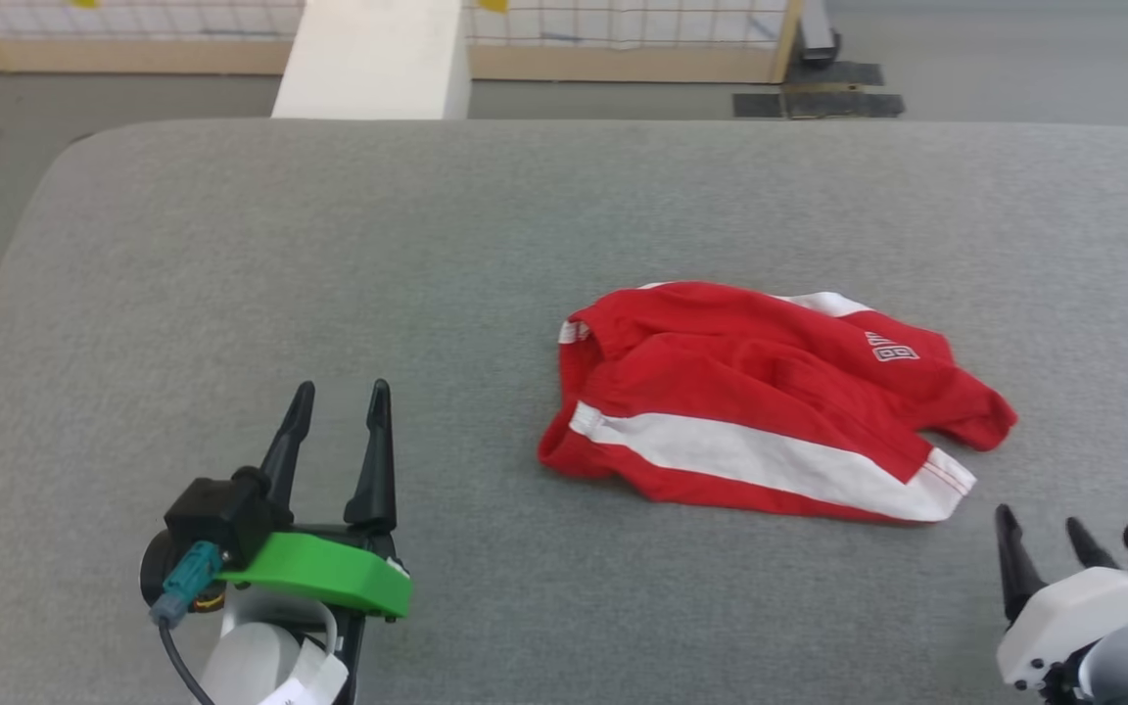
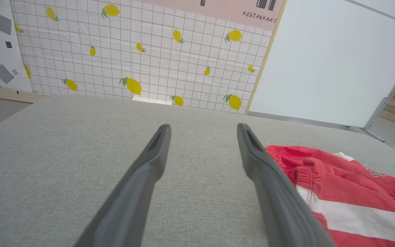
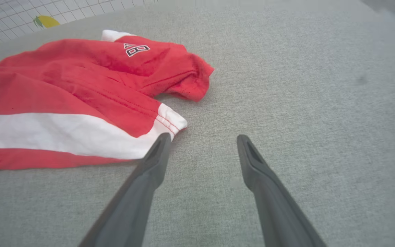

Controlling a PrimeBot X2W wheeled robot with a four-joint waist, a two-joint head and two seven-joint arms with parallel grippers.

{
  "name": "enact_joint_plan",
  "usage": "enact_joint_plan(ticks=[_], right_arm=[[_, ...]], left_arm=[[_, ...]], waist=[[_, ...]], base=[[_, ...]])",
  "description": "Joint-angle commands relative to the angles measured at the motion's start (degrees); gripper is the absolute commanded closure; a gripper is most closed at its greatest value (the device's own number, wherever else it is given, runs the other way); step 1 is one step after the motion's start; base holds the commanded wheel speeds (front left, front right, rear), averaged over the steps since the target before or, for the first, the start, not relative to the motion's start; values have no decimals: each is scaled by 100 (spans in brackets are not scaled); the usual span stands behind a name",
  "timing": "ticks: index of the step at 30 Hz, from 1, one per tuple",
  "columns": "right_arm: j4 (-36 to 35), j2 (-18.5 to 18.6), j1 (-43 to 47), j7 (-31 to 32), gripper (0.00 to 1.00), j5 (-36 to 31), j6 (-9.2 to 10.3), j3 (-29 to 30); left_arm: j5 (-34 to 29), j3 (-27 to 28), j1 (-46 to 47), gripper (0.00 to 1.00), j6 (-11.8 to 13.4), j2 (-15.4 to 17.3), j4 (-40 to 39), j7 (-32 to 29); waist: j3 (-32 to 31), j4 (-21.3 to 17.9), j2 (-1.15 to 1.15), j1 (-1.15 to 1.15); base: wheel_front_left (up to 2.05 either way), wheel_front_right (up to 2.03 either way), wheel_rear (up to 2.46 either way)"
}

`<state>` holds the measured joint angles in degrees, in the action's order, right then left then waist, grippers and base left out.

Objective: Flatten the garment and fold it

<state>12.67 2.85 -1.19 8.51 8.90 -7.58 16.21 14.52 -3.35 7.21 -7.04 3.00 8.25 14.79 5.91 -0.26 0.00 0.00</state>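
1. Our left gripper (image 1: 342,390) is spread, its two fingers apart with nothing between them, well above the bare grey bench (image 1: 231,245).
2. Our right gripper (image 1: 1039,517) is spread and empty too. In its wrist view its left fingertip lies just beside the white-trimmed hem corner (image 3: 171,120); we cannot tell whether it touches.
3. The garment (image 1: 760,392) lies between the two grippers: off to the right of the left one with bare bench between, and just ahead and to the left of the right one.
4. The nearest part to the left gripper is the gathered waistband (image 2: 303,171). A broad white stripe (image 1: 750,455) runs from there along the near edge to the hem corner. The lettering (image 3: 135,49) sits on the far side, beyond the right gripper.
5. The cloth is rumpled, with raised folds across its middle and one leg opening curled outward beyond the hem corner. We judge the flattening not yet begun and the folding some way off.
6. To do this step well, we would pinch the hem corner with the right gripper and the waistband end with the left. Then we would draw them apart along the stripe, keeping low and the pull even.
7. We should take the edges only. A deep bite into the bunched middle would likely drag the whole heap rather than spread it.
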Motion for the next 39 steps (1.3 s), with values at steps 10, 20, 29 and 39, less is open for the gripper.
enact_joint_plan(ticks=[10, 20, 29, 39], right_arm=[[-914, 3, 197, -1206, 0, -617, 9, -501], [-1233, 3, 420, -1831, 0, -664, 9, -1151], [-984, 3, 248, -1965, 0, -446, 9, -1395], [-862, 3, 162, -2005, 0, -412, 9, -1396]], left_arm=[[-127, -624, 152, 0, -39, -13, 398, -9], [-98, -1714, 1331, 0, -44, 125, 1367, -1509], [74, -1780, 1888, 0, -14, 285, 1867, -2932], [387, -2100, 1967, 100, -38, 429, 1701, -3280]], waist=[[-115, -217, 0, 0], [76, -470, 0, 0], [237, -727, 0, 0], [261, -739, 0, 0]], base=[[0, 0, 0], [0, 0, 0], [0, 0, 0], [0, 0, 0]])
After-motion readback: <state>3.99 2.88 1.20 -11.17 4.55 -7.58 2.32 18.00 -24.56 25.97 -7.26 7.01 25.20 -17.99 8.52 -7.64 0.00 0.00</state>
